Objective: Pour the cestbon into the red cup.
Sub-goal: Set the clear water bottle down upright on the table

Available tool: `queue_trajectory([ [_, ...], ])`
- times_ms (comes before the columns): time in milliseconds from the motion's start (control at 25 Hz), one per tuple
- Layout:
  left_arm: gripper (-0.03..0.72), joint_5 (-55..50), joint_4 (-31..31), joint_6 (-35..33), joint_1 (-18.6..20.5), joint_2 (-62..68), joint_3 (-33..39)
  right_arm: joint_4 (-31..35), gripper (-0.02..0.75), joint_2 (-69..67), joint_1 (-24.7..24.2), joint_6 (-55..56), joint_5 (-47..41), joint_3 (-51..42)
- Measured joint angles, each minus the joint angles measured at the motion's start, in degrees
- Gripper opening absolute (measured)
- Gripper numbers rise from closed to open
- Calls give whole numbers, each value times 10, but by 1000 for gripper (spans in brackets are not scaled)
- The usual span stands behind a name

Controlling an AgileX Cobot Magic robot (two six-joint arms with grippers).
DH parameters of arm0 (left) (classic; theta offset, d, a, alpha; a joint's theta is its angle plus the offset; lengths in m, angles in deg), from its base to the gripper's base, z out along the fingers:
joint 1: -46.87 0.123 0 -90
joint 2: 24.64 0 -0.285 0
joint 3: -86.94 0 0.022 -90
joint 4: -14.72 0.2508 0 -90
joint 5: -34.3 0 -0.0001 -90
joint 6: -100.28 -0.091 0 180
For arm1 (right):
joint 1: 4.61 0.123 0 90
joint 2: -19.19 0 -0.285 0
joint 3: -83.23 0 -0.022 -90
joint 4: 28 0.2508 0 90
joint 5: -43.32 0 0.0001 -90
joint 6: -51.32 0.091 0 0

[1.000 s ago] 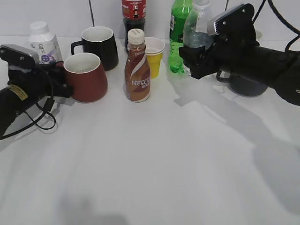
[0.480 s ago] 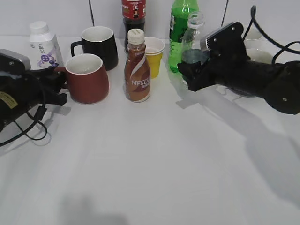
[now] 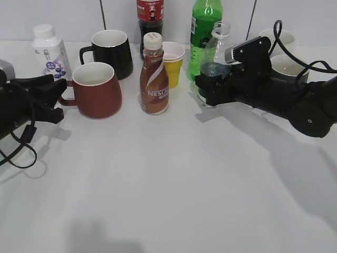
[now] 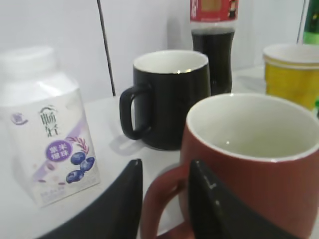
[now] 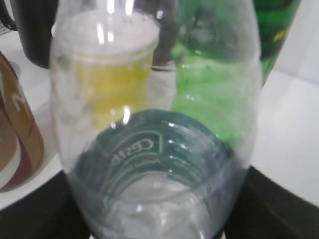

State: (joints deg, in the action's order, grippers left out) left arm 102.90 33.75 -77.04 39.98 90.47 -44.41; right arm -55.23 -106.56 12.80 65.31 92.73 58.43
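Observation:
The red cup (image 3: 97, 95) stands upright at the left, handle pointing left; it also fills the lower right of the left wrist view (image 4: 259, 164). My left gripper (image 3: 57, 98) is open, its two fingers (image 4: 166, 164) straddling the handle with a gap on the left side. The cestbon (image 3: 215, 50), uncapped and upright, stands at table level beside the tall green bottle. My right gripper (image 3: 208, 87) is shut on its lower body. The right wrist view shows its green label (image 5: 149, 147) close up, with black fingers (image 5: 159, 224) on both sides.
A black mug (image 3: 111, 52) and a white milk bottle (image 3: 48, 50) stand behind the red cup. A brown Nescafe bottle (image 3: 154, 79), a yellow cup (image 3: 172, 63), a cola bottle (image 3: 150, 16) and a green bottle (image 3: 202, 26) stand mid-table. Two mugs (image 3: 284, 63) are behind the right arm.
My right gripper has come down and to the left with the cestbon, from raised to table level. My left gripper has drawn back left from the cup's handle. The cup stays put.

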Motion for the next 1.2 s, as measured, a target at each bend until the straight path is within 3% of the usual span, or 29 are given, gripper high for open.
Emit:
queue_trajectory([
  [160,241,5,-1,0,0,-16,18,-12,500,-5,0,9,16,0],
  [280,241,5,-1,0,0,-21,24,-25,617,-5,0,14,20,0],
  [360,241,5,-1,0,0,-23,25,-26,650,-5,0,19,20,0],
  [720,241,4,0,1,0,-62,60,-35,661,28,0,37,-29,-28],
  [880,241,0,-1,35,0,-115,72,-40,661,64,0,59,-36,-69],
  [1200,241,-180,-1,126,-2,-253,72,-53,659,158,0,116,-116,-155],
])
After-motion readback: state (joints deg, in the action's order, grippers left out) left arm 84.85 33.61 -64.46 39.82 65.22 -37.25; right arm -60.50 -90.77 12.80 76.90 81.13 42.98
